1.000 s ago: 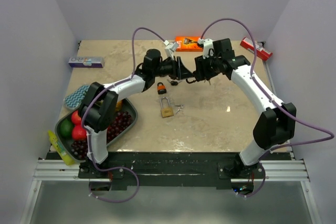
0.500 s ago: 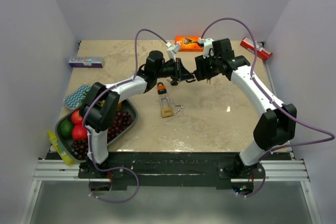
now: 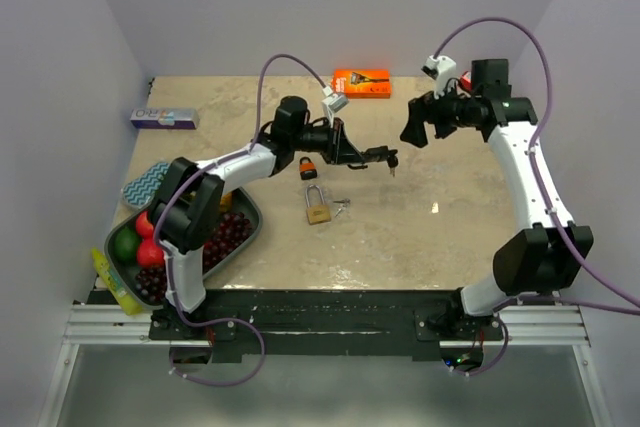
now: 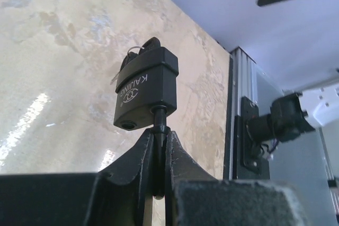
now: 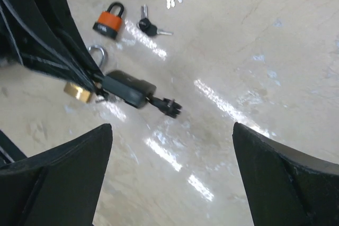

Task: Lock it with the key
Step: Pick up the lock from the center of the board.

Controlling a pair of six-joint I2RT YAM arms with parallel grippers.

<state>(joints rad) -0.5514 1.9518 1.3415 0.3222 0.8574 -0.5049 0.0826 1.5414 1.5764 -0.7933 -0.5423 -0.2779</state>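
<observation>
The right gripper (image 5: 170, 128) has let go and pulled back toward the table's far right corner, its jaws wide and empty. The left gripper (image 4: 159, 138) alone stays clamped on the shackle of the black padlock (image 4: 145, 88), held above the table's middle with the key (image 5: 168, 106) in its keyhole. One shackle hole gapes, so locking looks unfinished.
</observation>
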